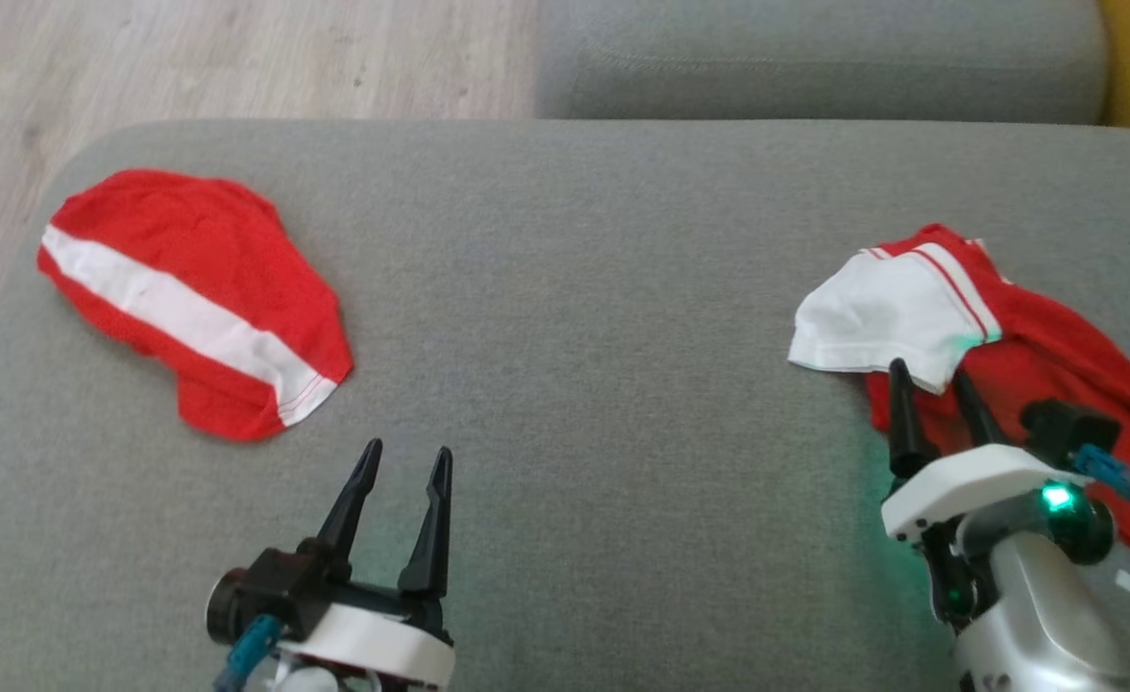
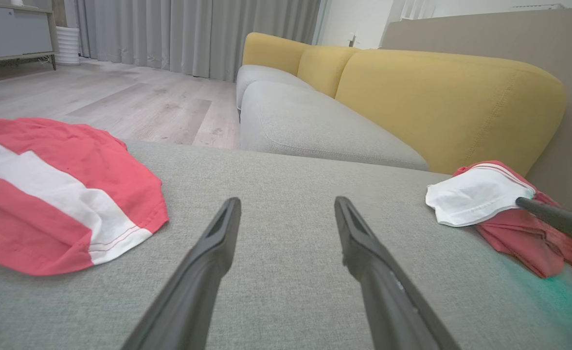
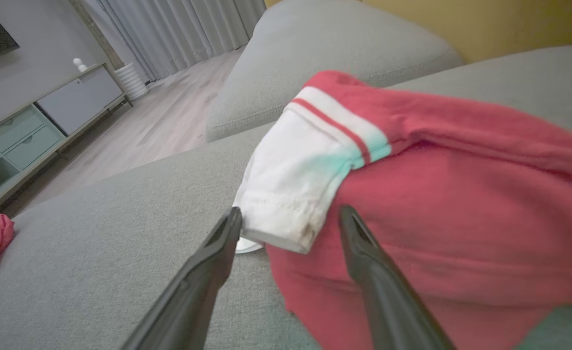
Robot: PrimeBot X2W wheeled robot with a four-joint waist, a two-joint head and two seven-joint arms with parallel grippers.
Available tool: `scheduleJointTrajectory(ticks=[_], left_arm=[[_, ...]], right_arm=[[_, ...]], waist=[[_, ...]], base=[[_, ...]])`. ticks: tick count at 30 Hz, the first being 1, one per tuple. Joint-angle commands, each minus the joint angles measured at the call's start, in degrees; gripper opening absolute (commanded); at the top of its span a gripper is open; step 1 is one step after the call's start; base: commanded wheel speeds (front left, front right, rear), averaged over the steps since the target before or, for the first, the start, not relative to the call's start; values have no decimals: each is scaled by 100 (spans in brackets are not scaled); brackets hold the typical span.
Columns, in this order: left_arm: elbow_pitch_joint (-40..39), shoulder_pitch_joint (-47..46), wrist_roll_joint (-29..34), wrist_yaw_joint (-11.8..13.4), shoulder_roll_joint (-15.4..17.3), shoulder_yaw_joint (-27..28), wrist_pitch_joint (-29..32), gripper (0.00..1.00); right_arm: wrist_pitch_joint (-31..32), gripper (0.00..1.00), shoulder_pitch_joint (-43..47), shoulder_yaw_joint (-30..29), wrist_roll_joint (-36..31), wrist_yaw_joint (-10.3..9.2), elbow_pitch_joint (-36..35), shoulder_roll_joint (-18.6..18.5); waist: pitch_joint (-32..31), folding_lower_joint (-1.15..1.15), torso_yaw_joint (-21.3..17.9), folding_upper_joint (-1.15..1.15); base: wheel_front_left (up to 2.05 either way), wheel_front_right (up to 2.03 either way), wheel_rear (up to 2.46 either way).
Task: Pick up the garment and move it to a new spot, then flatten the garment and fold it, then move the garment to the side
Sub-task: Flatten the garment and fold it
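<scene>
Far left of the grey cushion (image 1: 603,288): a folded red piece (image 1: 190,303) with a white band, lying flat and by the look of it already dealt with. Next along, low and near the front edge: left gripper (image 1: 408,450), fingers spread, nothing between them, hovering over bare fabric and well apart from either piece. Far right: the garment (image 1: 1055,356) to be handled, a crumpled red heap with a white sleeve (image 1: 887,312) flopped over its near-left side. At it: right gripper (image 1: 928,370), jaws parted and empty, straddling the sleeve's hem, one finger just beside the hem over the cushion and the other over the red body. Hazards, as I judge them: closing here may catch only the thin sleeve edge, so the hem slips out on the lift, or the heap trails and twists below a single corner; the inner finger may also pinch cushion cloth. A carry too far left would rumple the folded piece.
</scene>
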Motion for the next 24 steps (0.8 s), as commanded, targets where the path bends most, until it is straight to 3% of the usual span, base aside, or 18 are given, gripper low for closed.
scheduleJointTrajectory(ticks=[1,8,9,11,24], left_arm=[[-131,-310,-20,-15,-6,137,-56,100],[-106,-356,-28,-22,-6,115,-56,100],[-102,-360,-30,-22,-6,117,-56,100],[-93,-356,-35,-23,-6,122,-56,100],[-18,-302,-50,-25,-6,86,-56,100]], right_arm=[[-26,100,-355,171,86,-4,-1,-26],[-301,100,-867,424,264,-4,653,-26],[-362,87,-922,470,259,-4,699,-26],[-470,0,-1005,549,276,-4,759,-26],[-714,0,-1193,1530,402,-4,-43,-26]], waist=[[83,0,82,0],[160,0,182,0],[159,0,183,0],[142,0,176,0],[-129,0,91,0]], base=[[0,0,0],[0,0,0],[0,0,0],[0,0,0],[0,0,0]])
